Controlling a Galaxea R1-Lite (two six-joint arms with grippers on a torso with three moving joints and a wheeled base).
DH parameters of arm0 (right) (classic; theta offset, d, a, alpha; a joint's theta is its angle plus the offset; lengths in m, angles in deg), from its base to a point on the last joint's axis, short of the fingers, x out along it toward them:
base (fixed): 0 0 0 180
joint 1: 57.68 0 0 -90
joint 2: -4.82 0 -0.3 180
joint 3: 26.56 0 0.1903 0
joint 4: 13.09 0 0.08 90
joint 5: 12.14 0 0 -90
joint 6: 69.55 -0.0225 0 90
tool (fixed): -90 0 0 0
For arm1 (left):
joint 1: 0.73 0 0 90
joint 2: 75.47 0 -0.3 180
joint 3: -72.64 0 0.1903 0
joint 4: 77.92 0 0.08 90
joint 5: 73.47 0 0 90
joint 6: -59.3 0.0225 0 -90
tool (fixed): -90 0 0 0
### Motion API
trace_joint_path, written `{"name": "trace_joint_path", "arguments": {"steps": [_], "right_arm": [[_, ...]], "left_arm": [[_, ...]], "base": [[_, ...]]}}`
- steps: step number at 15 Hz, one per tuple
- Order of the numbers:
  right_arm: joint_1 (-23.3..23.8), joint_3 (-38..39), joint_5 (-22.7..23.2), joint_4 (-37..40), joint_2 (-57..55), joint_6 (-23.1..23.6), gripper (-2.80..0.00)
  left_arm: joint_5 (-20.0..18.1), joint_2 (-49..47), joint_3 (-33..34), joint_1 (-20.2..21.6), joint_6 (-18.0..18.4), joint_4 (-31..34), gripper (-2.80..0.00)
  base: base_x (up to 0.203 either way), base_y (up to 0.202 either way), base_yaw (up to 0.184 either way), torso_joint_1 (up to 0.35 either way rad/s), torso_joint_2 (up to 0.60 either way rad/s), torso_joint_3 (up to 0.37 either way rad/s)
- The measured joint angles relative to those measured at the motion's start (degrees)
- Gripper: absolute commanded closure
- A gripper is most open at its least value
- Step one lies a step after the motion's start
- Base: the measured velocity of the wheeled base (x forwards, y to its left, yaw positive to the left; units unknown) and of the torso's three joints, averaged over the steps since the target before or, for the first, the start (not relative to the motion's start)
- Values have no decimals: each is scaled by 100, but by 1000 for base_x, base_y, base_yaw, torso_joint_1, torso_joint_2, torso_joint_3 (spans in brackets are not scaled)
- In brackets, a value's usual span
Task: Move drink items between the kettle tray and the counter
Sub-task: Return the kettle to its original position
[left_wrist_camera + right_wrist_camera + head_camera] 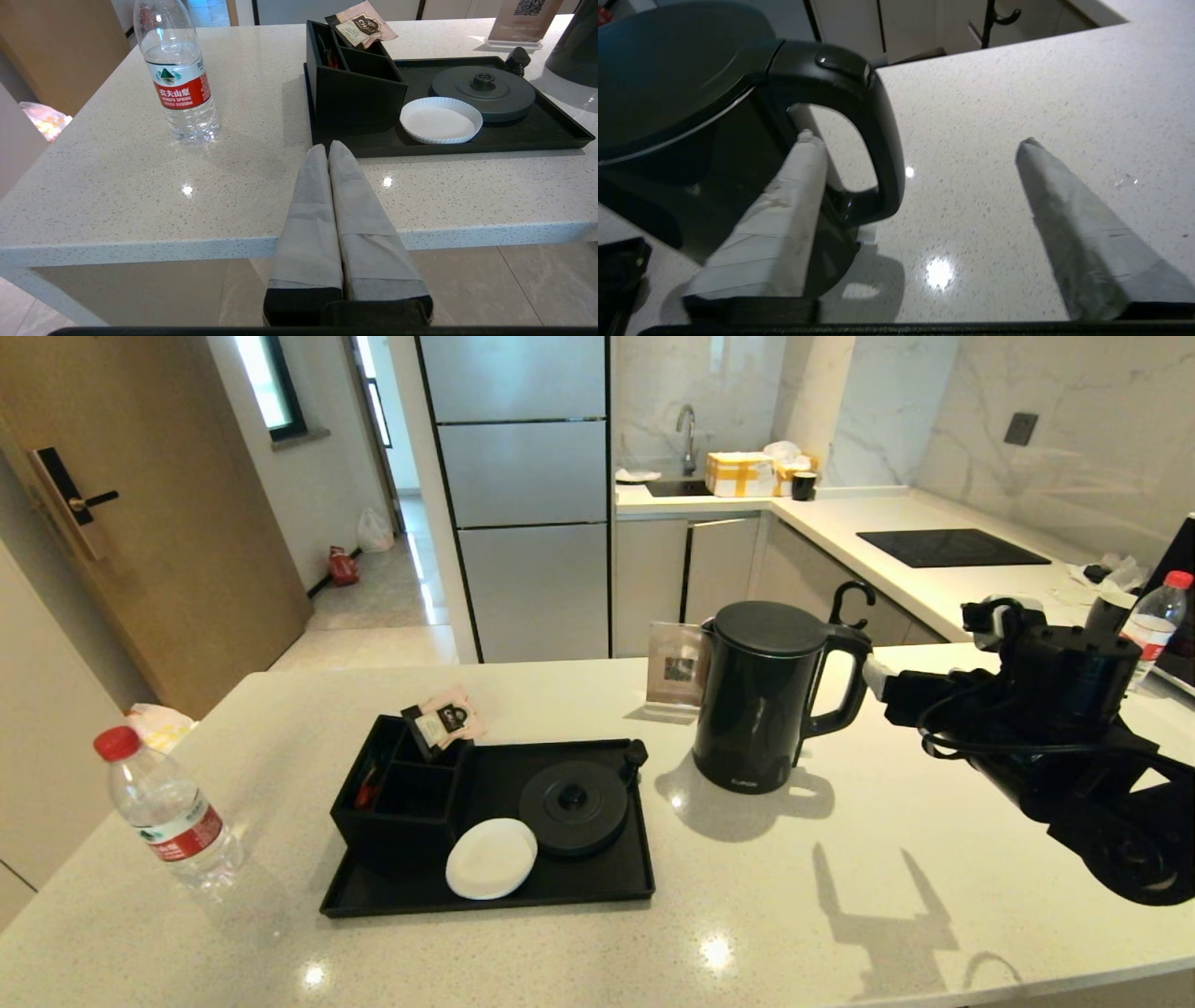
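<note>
Speckled beige stone counter [523,961] is gleaming under ceiling lights, and over it the right gripper [915,140] is hovering spread wide, empty, one finger near the handle of the black electric kettle [766,695] standing beside it. Left of the kettle are sitting the black kettle tray [485,899] and, farthest left, the water bottle [168,807]. Pressed shut, the left gripper [329,149] is hanging at the counter's front edge.

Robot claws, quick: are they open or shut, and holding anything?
Left gripper: shut, holding nothing.
Right gripper: open beside the kettle handle, not gripping it.
</note>
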Motion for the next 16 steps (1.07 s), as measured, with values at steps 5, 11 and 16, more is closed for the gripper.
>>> {"name": "trace_joint_path", "arguments": {"steps": [5,11,16], "right_arm": [[-113,286,-44,1438,1788,-129,0],[-199,-289,-408,5242,4564,-460,0],[625,-1701,-782,9142,6771,-699,0]], "left_arm": [[-4,0,0,0,2,0,0],[-1,0,0,1,1,2,0],[1,0,0,0,0,0,0]], "base": [[0,0,0,0,0,0],[0,0,0,0,0,0],[0,0,0,0,0,0]]}}
